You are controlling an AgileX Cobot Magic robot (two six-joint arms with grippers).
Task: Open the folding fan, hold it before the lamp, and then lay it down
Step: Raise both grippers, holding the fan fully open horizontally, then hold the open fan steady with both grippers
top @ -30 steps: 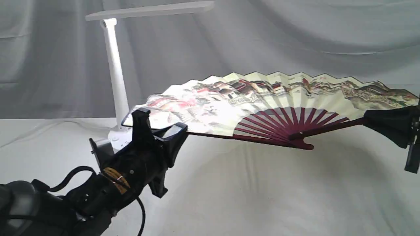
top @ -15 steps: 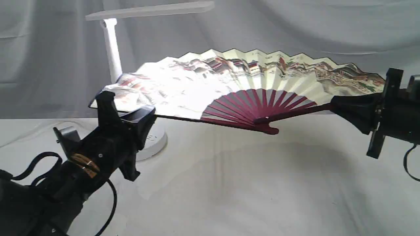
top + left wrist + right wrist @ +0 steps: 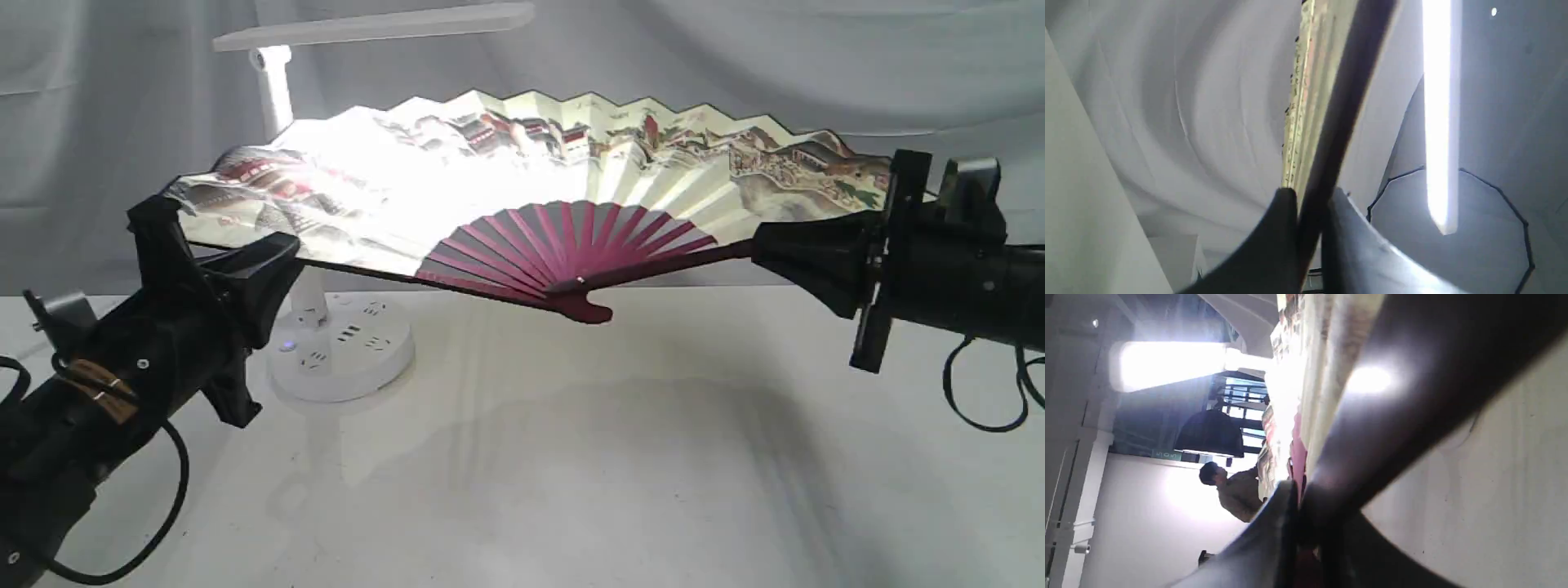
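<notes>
fan: fully open, held in the air across the middle of the exterior frame, clear of the table. Painted face is up and tilted toward the camera. Maroon ribs converge on the pivot at centre, which is the lowest part.
left gripper: centre-left of frame, clamped on the fan's left guard. In the wrist view both fingers press on the dark guard, with the pleated paper edge just beside it.
right gripper: centre-right of frame, clamped on the right guard. In the wrist view the fingers pinch the guard, no gap showing.
lamp: upper left, behind the fan. The bar runs along the top edge of the frame above the fan's left half. The fan hides most of the stem. The round base sits on the table under the fan's left part, with socket holes and a small blue light visible.
lamp state: lit. The bar glows bright in both wrist views.
glare: left half of the paper is washed out white, and the right half still reads as buildings and landscape.
table detail: white cloth, fan shadow at lower centre.
backdrop: grey draped cloth.
cables: black loops by each arm, lower left and right edge.
</notes>
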